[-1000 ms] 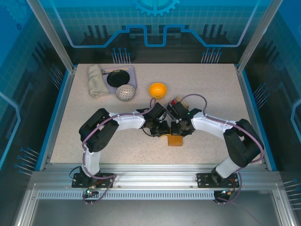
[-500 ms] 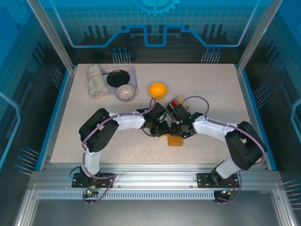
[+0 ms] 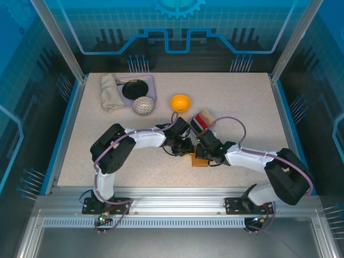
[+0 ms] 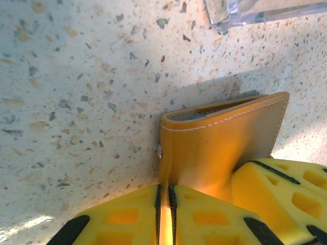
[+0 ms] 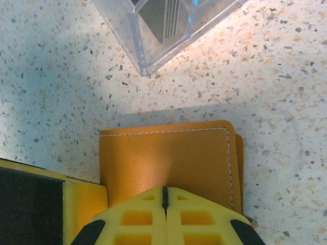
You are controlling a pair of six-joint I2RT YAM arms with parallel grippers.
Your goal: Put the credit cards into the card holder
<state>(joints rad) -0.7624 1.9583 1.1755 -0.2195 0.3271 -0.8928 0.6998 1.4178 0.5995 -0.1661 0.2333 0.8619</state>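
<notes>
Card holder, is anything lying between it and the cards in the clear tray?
No, only bare table separates the clear tray from the card holder. But the holder is folded, with the left gripper and right gripper both clamped on it.

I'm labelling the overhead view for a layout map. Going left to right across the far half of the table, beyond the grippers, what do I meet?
Beige cloth → speckled ball → orange bowl → credit cards.

Card holder tan-orange; tbl speckled beige
</notes>
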